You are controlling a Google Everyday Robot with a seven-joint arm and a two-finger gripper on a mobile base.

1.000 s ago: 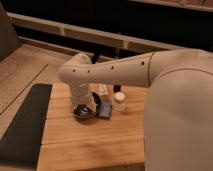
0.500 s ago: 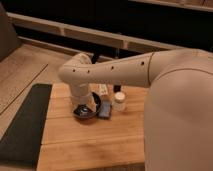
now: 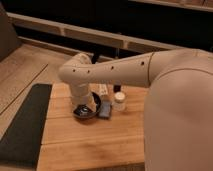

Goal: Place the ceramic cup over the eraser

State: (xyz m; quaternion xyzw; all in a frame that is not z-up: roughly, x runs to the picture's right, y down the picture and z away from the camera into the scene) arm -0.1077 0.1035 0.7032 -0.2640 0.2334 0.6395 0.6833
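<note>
the wooden table [image 3: 90, 145] carries a dark bowl [image 3: 86, 112] near its middle. just right of the bowl lies a flat blue-grey pad [image 3: 105, 110], and further right stands the ceramic cup [image 3: 119, 102]. the black eraser [image 3: 117, 89] is behind and right of the bowl. a dark mat [image 3: 22, 125] lies well left of the bowl. the gripper [image 3: 84, 107] hangs down over the bowl.

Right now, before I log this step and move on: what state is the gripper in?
Gripper: cannot be told. It hangs down at the dark bowl, left of the ceramic cup.
</note>
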